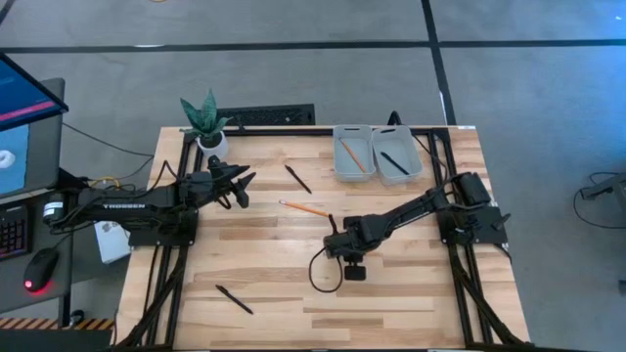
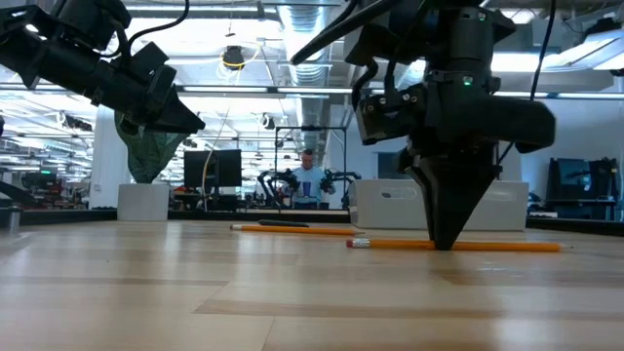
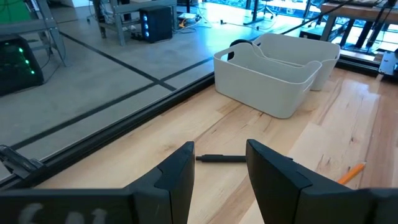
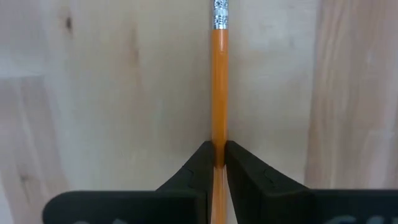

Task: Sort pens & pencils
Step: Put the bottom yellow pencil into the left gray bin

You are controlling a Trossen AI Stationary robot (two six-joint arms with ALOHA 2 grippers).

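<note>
Pencil in hand: my right gripper [image 4: 217, 155] is down at the tabletop near the middle of the table [image 1: 264, 293], its fingers pinched on an orange pencil [image 4: 217, 87] that lies flat on the wood.
Hold point: I have it partway along the shaft, with the metal ferrule and eraser end reaching out ahead of me; the low view shows long lengths sticking out on both sides of the fingers.
Handling: I judge it light, stiff and thin, with a smooth painted surface, so it may roll or swivel in the pinch if I tilt it; a hold near the middle should keep it level.
Fragility: the tip is the weak part, so I would set it down gently.
Other pieces: one black pen [image 1: 297, 179] lies towards the far edge, another pen [image 1: 234, 299] near the front left.
Bins: two pale bins [image 1: 353, 168] at the far side, the left one with a pencil inside, the right one with a pen.
Left gripper [image 3: 219, 177]: hovers above the left side of the table, fingers apart, holding nothing, with the far pen just ahead of it.
</note>
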